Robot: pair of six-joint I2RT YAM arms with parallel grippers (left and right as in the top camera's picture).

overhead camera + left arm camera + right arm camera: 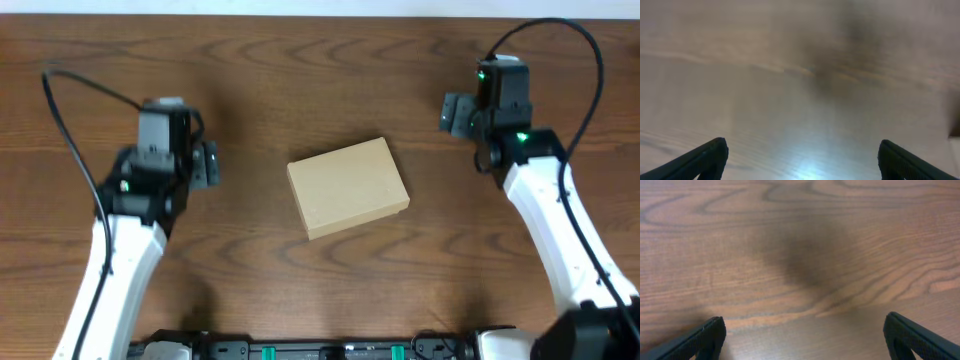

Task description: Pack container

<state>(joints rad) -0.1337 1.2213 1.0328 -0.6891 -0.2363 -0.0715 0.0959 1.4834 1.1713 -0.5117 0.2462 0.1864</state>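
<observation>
The container (348,186), a plain tan cardboard box with its lid shut, lies slightly askew in the middle of the table in the overhead view. My left gripper (207,164) is to the left of it, apart from it, open and empty. In the left wrist view its fingers (800,155) are spread over bare, blurred wood. My right gripper (455,113) is up and to the right of the box, apart from it, open and empty. In the right wrist view its fingers (802,335) are spread over bare wood. The box shows only as a sliver at the right edge of the left wrist view.
The table (320,60) is dark brown wood grain. Black cables (70,120) run from each arm over the table's far corners. A dark rail (330,350) with green connectors lies along the front edge.
</observation>
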